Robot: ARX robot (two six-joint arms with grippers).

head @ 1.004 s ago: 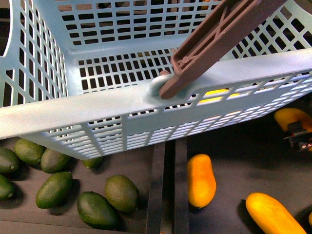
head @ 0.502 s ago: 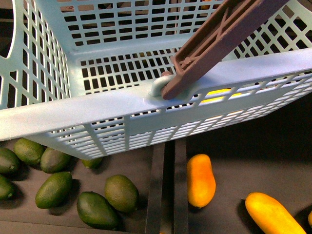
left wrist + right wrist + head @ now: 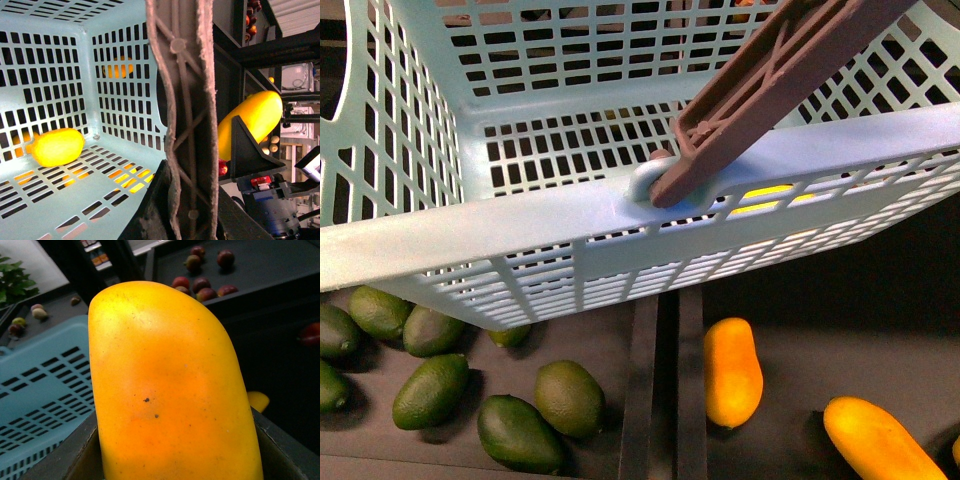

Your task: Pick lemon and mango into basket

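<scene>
Right gripper [image 3: 177, 460] clamps smooth, firm, probably slippery mango [image 3: 165, 380] mid-body; left gripper [image 3: 192, 220] clamps basket handle [image 3: 760, 90], front-view 1 o'clock.

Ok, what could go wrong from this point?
1. The mango in the right gripper appears to be beside the basket, not over it; released here, it would likely fall outside.
2. The basket hangs tilted from its handle in the left gripper; a bump could swing it and roll the lemon inside.
3. The mango fills the right wrist view, so aiming may suffer.
</scene>
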